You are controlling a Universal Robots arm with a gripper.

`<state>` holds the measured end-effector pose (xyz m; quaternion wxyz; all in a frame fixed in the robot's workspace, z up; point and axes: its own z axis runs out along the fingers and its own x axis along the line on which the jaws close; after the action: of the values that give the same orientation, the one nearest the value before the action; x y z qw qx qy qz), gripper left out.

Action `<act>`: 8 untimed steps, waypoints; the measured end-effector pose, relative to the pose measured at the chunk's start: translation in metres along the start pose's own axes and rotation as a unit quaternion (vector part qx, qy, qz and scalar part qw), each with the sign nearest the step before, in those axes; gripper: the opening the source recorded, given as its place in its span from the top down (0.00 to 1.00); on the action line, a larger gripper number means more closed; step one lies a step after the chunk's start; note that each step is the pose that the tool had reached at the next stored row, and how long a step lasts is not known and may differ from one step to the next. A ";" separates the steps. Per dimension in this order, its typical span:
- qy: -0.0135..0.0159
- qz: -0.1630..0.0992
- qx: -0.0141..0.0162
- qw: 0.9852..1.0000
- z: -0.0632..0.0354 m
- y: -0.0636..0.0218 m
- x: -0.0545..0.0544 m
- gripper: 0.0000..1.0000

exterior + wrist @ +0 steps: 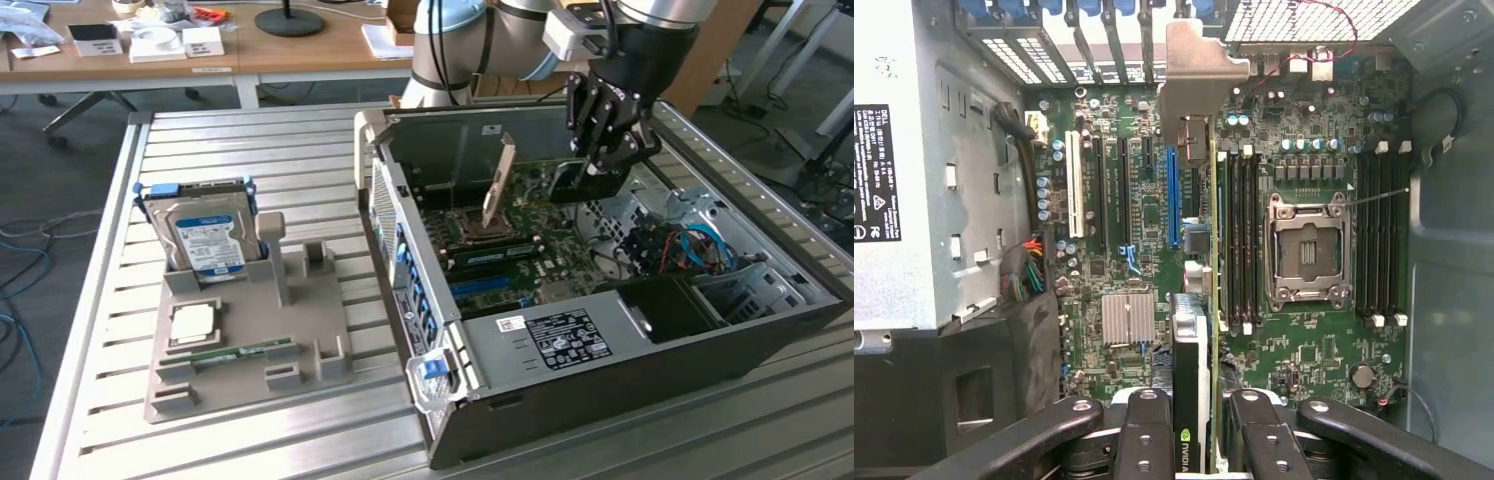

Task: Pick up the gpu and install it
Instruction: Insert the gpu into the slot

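1. Fingers (1144, 435) clamped on the gpu (1192, 370), card edge-on between them.
2. Gpu hangs inside the open computer case (601, 400), over the motherboard (1124, 200); can't tell if seated.
3. Case lies on the slatted counter (240, 150).

Colour list, as I read it from my remote station:
- gpu (1192, 340): green board edge, blk shroud w/ green logo, silver bracket.
- gripper (1199, 430): blk.
- motherboard (1144, 190): green. Slots mostly blk, plus one white slot (1074, 200) and one blue slot (1173, 195).
- heatsink (1127, 318): silver, finely ribbed.
- hard drive (207, 245): silver body, blue-white label, blue side rails.
- holder (240, 340): plain grey.
- memory stick (234, 352): green.
- table (267, 150): pale grey, ribbed in parallel slats.
- case (747, 350): dark grey.
- power supply (567, 335): silver w/ blk label.
- cables (687, 245): blue, some red.
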<state>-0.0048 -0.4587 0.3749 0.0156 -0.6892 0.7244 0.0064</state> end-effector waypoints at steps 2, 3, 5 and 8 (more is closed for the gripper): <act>0.000 0.000 0.000 1.000 0.0000 0.0005 0.000 0.73; 0.000 0.000 0.000 1.000 0.0000 0.0011 0.000 0.73; 0.000 0.000 0.000 1.000 0.0000 0.0015 0.000 0.73; 0.000 0.000 0.000 1.000 0.0000 0.0016 0.000 0.73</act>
<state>-0.0064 -0.4587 0.3748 0.0156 -0.6892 0.7244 0.0064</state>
